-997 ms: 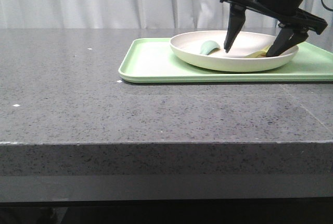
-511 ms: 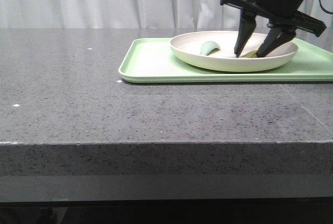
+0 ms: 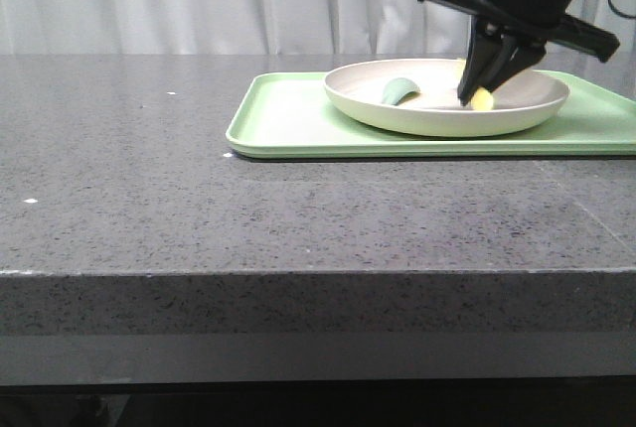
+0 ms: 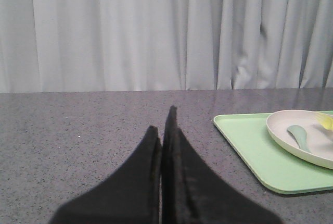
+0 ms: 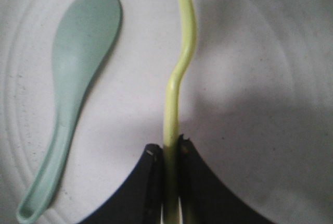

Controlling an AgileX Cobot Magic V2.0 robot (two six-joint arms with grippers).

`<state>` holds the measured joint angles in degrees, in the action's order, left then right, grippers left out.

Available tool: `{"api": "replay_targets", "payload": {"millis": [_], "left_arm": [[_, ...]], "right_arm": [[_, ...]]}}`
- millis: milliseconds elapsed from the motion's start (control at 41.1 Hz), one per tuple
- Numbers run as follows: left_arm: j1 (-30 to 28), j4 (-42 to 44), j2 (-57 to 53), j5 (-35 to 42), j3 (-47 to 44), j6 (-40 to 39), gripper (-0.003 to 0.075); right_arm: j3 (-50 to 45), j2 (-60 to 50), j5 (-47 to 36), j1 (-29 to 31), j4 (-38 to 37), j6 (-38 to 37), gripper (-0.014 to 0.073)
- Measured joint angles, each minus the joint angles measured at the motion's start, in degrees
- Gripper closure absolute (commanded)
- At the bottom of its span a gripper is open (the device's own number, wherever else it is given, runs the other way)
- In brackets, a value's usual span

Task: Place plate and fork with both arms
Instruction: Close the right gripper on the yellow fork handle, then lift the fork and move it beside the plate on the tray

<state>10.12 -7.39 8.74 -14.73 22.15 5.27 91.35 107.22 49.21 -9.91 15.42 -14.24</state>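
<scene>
The cream plate [image 3: 437,119] sits on the light-green tray [image 3: 288,119] at the back right of the table. My right gripper [image 3: 477,97] reaches down into the plate and is shut on the handle of the pale-yellow fork [image 5: 179,78]; the fork's end shows at the fingertips [image 3: 483,99]. In the right wrist view the gripper [image 5: 170,148] clamps the handle, with the plate's floor [image 5: 260,78] beneath. My left gripper [image 4: 164,122] is shut and empty, over the bare table left of the tray; it is out of the front view. The plate [image 4: 307,140] and fork [image 4: 325,121] show at that view's edge.
A grey-green spoon [image 5: 73,88] lies in the plate beside the fork, also seen in the front view [image 3: 399,90] and the left wrist view [image 4: 300,136]. The tray [image 4: 250,146] lies on the grey stone table [image 3: 149,179]. A white curtain hangs behind.
My right gripper's jaws have closed from wide open onto the fork's handle in the plate. The plate and spoon have not moved.
</scene>
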Motion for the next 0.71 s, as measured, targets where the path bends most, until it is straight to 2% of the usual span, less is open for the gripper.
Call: {"api": "replay_targets", "payload": {"millis": [170, 438, 560, 706], "left_arm": [[0.0, 0.0, 0.0, 0.0, 0.0, 0.0, 0.0739], [0.0, 0.0, 0.0, 0.0, 0.0, 0.0, 0.0739], [0.0, 0.0, 0.0, 0.0, 0.0, 0.0, 0.0739], [0.0, 0.0, 0.0, 0.0, 0.0, 0.0, 0.0739]], "right_arm": [[2.21, -4.04, 2.37, 2.03, 0.0, 3.67, 0.0611], [2.33, -6.45, 6.64, 10.61, -2.09, 15.02, 0.0611], [2.33, -5.58, 7.45, 11.77, -5.27, 19.33, 0.0611], [2.33, -2.77, 7.66, 11.77, -8.42, 20.71, 0.061]]}}
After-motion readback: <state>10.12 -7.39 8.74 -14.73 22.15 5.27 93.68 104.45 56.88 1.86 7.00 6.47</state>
